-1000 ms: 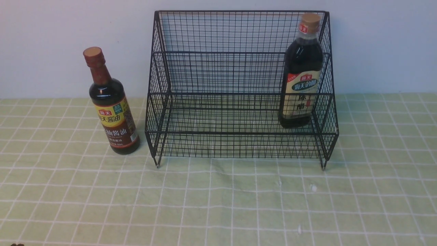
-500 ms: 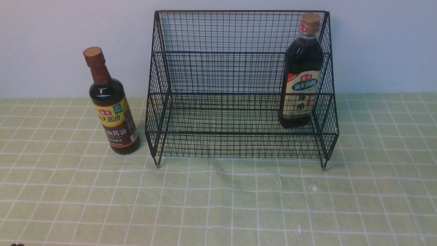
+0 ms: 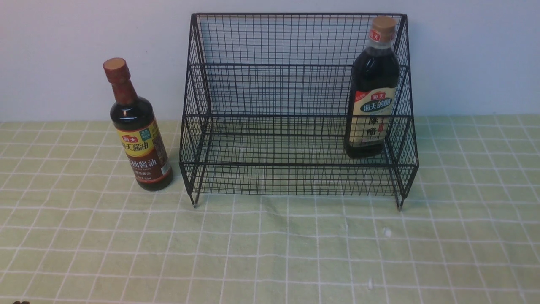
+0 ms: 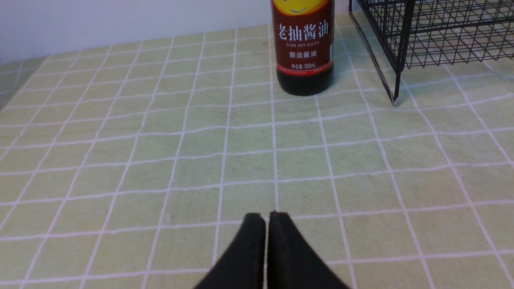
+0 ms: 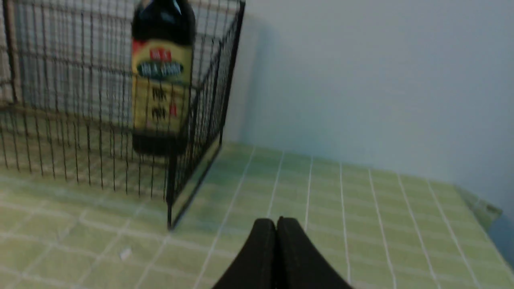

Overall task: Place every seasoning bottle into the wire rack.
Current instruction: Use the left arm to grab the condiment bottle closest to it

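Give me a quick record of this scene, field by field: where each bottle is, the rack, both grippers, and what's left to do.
slim bottle: standing on the green checked cloth, outside the wire rack, by its left side
larger bottle: standing inside the wire rack, lower tier, right end
wire rack: black mesh, two stepped tiers
left gripper: shut, holding nothing, pointed at the slim bottle
right gripper: shut, holding nothing, off the wire rack's right side
remaining: slim bottle not yet in the wire rack
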`<state>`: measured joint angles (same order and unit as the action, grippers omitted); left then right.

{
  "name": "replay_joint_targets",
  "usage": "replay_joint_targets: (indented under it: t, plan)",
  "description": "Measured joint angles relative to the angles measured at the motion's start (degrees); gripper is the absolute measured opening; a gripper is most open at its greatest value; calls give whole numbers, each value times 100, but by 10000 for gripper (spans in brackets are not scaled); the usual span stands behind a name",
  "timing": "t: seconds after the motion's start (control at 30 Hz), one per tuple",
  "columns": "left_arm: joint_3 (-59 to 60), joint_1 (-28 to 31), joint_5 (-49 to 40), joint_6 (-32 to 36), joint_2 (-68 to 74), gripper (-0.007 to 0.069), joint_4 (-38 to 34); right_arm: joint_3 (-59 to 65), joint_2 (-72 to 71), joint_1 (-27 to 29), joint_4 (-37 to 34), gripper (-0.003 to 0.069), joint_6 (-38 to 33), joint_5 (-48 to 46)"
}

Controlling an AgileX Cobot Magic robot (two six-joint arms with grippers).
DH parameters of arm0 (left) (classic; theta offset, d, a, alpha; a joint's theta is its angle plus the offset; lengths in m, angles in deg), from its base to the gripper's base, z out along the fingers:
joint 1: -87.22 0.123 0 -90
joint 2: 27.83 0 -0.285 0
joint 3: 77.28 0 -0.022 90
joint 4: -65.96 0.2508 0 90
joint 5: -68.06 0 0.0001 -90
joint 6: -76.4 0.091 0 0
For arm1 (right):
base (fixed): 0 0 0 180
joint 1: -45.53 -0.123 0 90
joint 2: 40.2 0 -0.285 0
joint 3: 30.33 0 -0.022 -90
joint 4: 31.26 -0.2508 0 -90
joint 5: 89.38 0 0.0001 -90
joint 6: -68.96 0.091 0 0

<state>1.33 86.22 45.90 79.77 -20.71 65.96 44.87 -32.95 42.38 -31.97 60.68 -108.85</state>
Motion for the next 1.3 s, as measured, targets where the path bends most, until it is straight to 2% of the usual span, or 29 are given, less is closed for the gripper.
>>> replay_joint_targets:
  t: [0.1, 1.2, 1.3]
  plan:
    - [0, 0, 0, 0, 0, -6, 0, 331, -11, 131, 0, -13, 18, -148]
    - [0, 0, 0, 0, 0, -6, 0, 320, -13, 151, -25, -13, 18, -279]
    - [7, 0, 23, 66, 0, -6, 181, 320, -13, 152, -25, -13, 18, -279]
